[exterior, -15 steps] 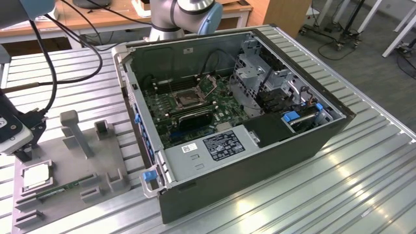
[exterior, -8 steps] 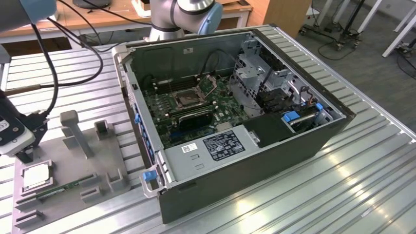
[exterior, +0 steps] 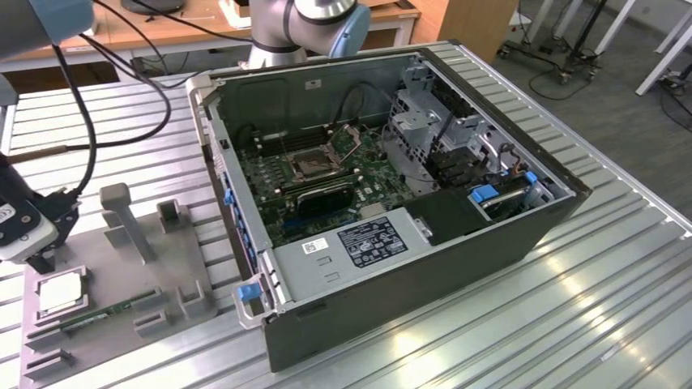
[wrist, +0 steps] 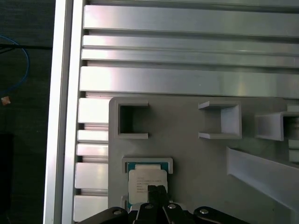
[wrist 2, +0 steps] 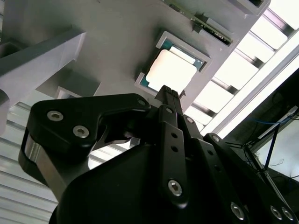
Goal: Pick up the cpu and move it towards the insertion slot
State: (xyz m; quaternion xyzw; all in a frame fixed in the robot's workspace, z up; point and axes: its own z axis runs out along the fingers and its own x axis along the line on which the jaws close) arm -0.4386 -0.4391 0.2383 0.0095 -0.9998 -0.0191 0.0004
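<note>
The pincer (wrist: 156, 190) hangs closed and empty over the cpu (wrist: 140, 179) — spread it square to its edges before gripping.

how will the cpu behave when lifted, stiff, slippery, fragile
Likely stiff: the cpu is a flat square chip with a metal top. Probably slippery, since that top looks smooth and shiny. It sits in a framed recess of the grey tray, so it may catch on the rim if lifted tilted.

Arm (exterior: 297, 24) reaches to exterior view's left; end effector (exterior: 42, 262) points down, fingers (wrist: 153, 191) pressed together.
</note>
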